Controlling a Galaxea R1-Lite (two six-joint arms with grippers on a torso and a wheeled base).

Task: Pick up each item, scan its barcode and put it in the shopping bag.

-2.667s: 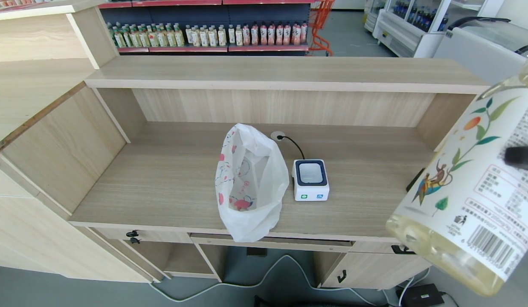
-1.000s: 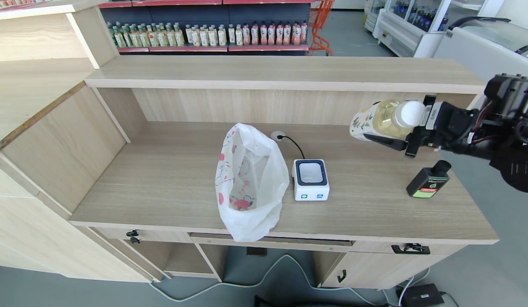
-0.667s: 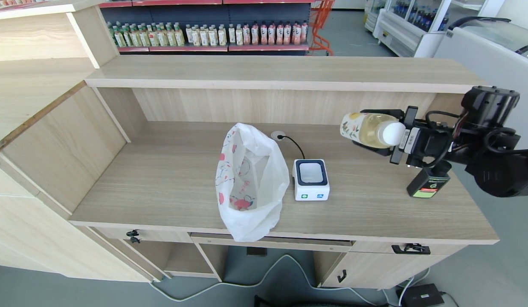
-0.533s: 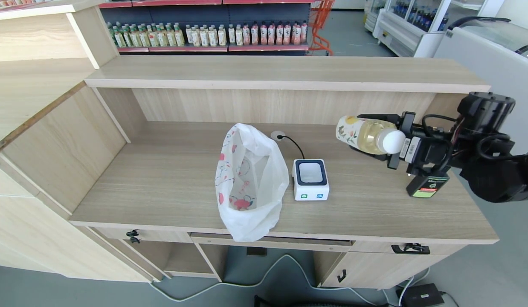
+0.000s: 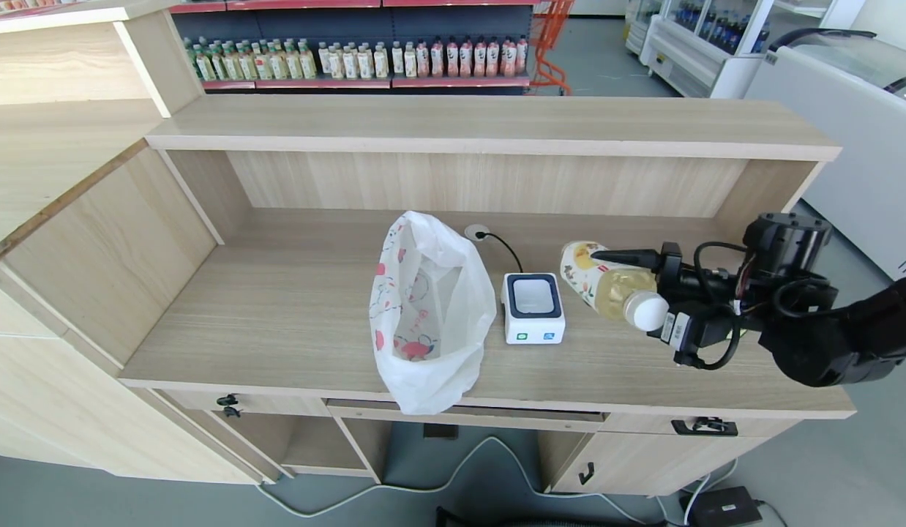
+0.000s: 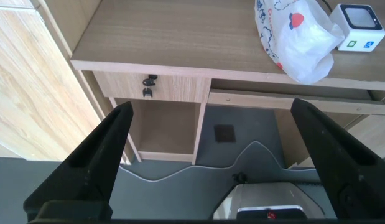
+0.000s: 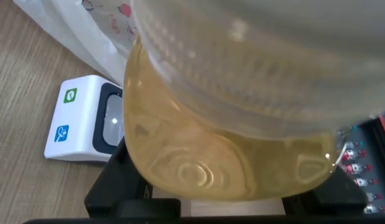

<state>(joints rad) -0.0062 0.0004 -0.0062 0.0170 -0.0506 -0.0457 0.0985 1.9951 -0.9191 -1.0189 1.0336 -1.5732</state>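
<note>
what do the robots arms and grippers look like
The right arm is matte black with a rounded, drum-shaped joint and loose black cables looping beside the wrist. There are small white stickers on the body of the right gripper. Its jaws are long, slim and black, tapering to points. The left gripper has two broad, flat black jaws that narrow toward the tips.

On my feed the wooden desk (image 5: pixel 277 315) has the shopping bag (image 5: pixel 431 307) standing near its front edge, with the scanner (image 5: pixel 533 307) just beside it, its cable (image 5: pixel 506 249) running to the back.
</note>
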